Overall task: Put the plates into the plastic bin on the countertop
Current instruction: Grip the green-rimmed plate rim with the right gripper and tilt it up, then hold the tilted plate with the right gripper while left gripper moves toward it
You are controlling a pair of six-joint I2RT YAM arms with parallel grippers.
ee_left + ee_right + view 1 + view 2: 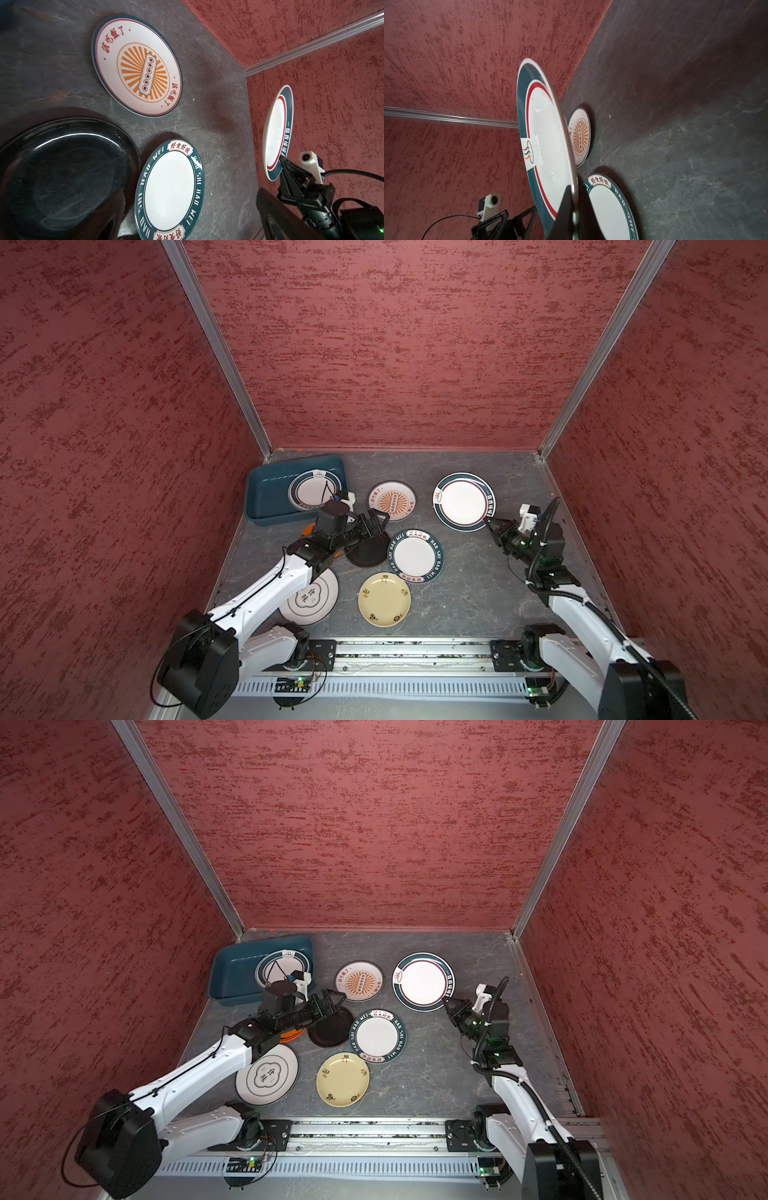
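Observation:
My right gripper [487,523] is shut on the rim of a large teal-rimmed white plate [463,501], held tilted above the countertop [469,576]; its fingers [566,207] pinch the edge. My left gripper [380,524] stands open over a black plate [368,553], with nothing between its fingers. The plastic bin [268,489] at the back left holds one teal-rimmed plate [309,489]. Lying flat are a sunburst plate [392,501], a "HAO WEI" plate [415,556], a cream-yellow plate [384,599] and a white clover-motif plate [313,603]. An orange plate [308,529] is mostly hidden under the left arm.
Red textured walls [395,364] enclose the countertop on three sides. The arms' base rail [415,655] runs along the front edge. The left arm [270,589] reaches over the white clover plate, just in front of the bin.

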